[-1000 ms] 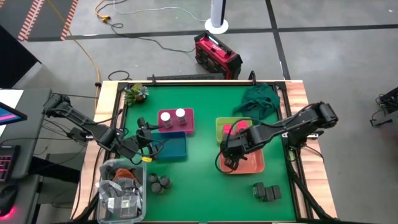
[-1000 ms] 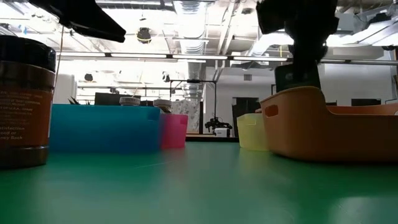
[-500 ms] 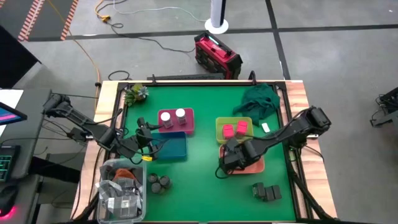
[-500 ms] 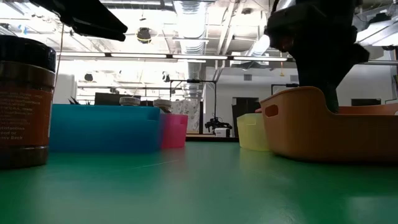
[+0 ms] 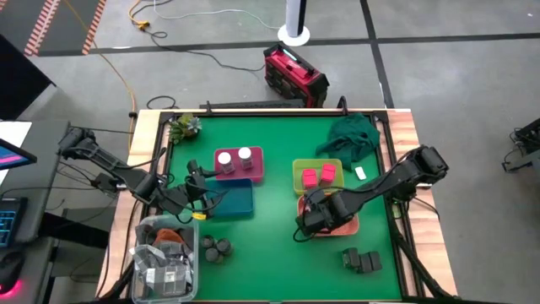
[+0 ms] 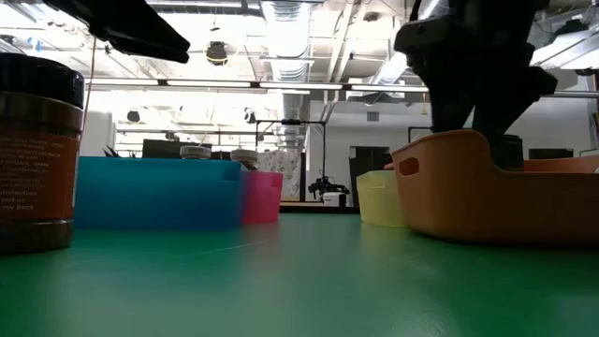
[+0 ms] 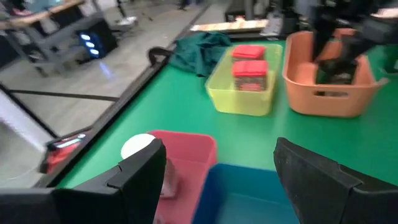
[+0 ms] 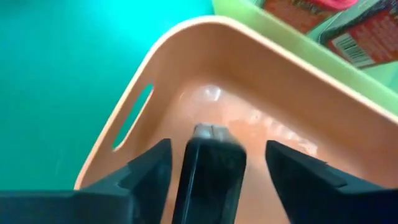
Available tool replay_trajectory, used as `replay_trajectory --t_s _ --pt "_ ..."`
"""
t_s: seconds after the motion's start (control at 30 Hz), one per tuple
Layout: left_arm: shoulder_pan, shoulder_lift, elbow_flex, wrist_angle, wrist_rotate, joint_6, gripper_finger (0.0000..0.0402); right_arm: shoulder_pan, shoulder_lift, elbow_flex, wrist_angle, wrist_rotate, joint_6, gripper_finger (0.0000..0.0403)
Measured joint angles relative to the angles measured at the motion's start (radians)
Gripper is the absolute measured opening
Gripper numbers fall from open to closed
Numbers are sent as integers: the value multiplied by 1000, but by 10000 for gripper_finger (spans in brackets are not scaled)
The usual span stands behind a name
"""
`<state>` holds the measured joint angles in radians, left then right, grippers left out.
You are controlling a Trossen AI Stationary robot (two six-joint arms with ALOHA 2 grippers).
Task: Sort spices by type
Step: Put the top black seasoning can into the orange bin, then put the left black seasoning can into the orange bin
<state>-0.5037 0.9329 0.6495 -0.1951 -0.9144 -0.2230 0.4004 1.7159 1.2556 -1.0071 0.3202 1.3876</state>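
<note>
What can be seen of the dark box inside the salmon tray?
The dark box is a dark grey rectangular container with a smooth, plastic-looking face and a lighter top edge. It stands inside the salmon tray, near the wall with the handle slot, on the tray floor. The right claw is around it, its fingers standing apart from the sides with a gap showing, so it looks released. From across the table only its top clears the rim.
</note>
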Motion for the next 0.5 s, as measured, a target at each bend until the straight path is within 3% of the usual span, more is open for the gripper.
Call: replay_trajectory --t_s 0.17,0.37,0.5 --pt "0 0 0 -17 67 2 283 -19 -10 72 -105 -1 0 328" --pt "0 0 0 -54 127 2 283 4 -10 258 -311 -4 3 331" --pt "-2 0 0 -84 158 3 283 52 -14 327 -369 -126 47 326"
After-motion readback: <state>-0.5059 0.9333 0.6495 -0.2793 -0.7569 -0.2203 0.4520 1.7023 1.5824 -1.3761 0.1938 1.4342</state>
